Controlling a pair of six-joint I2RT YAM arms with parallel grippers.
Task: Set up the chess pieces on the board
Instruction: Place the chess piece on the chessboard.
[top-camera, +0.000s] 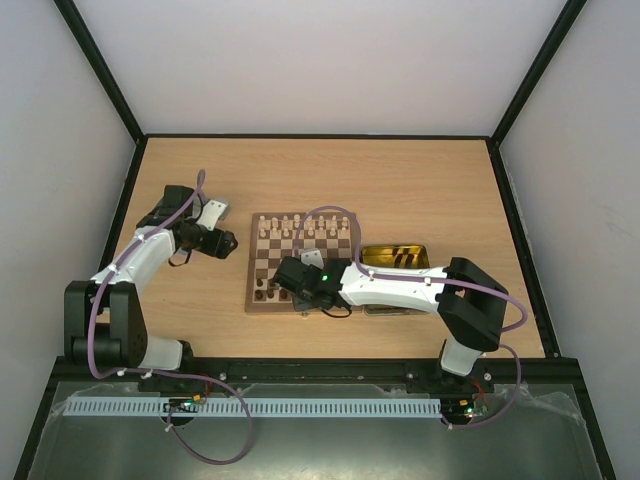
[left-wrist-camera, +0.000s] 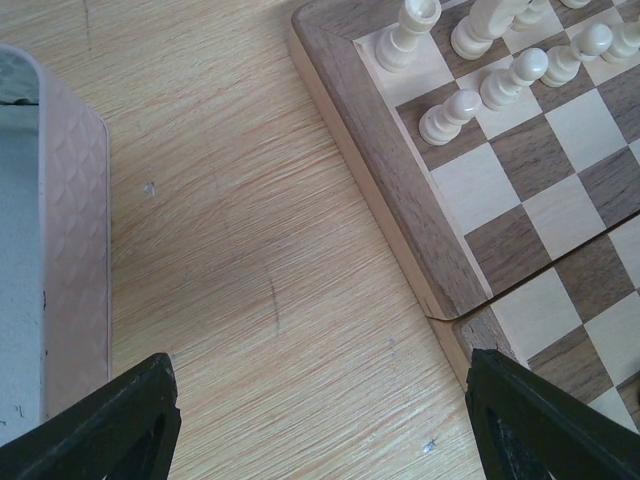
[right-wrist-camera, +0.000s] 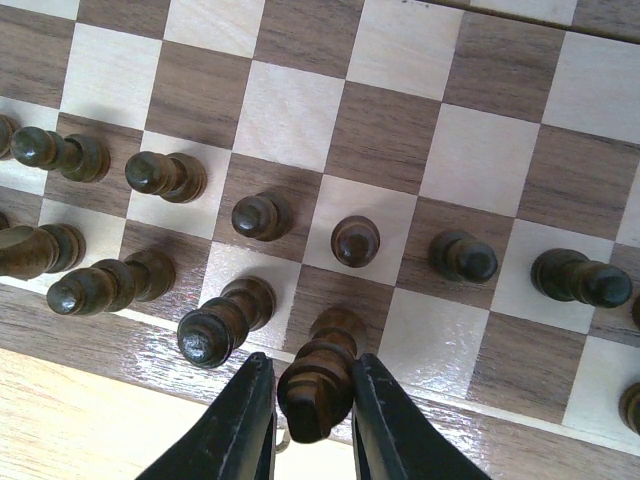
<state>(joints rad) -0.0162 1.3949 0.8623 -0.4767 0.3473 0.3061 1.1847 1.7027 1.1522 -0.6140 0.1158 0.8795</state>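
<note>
The board (top-camera: 262, 262) lies in the middle of the table, with cream chess pieces (top-camera: 300, 228) along its far rows and dark ones (top-camera: 266, 290) along its near rows. In the right wrist view, my right gripper (right-wrist-camera: 315, 432) is shut on a tall dark chess piece (right-wrist-camera: 318, 385). That piece stands tilted on a dark square of the row nearest the rim, beside another tall dark piece (right-wrist-camera: 212, 330). A row of dark pawns (right-wrist-camera: 355, 240) stands one rank further in. My left gripper (left-wrist-camera: 325, 430) is open over bare table, just left of the board's rim (left-wrist-camera: 380, 190), holding nothing.
A yellow-lined tin (top-camera: 397, 256) sits right of the board, partly under my right arm. The silver tin lid (left-wrist-camera: 60, 260) lies close on the left of my left gripper. Cream pawns (left-wrist-camera: 450, 115) stand near the board's corner.
</note>
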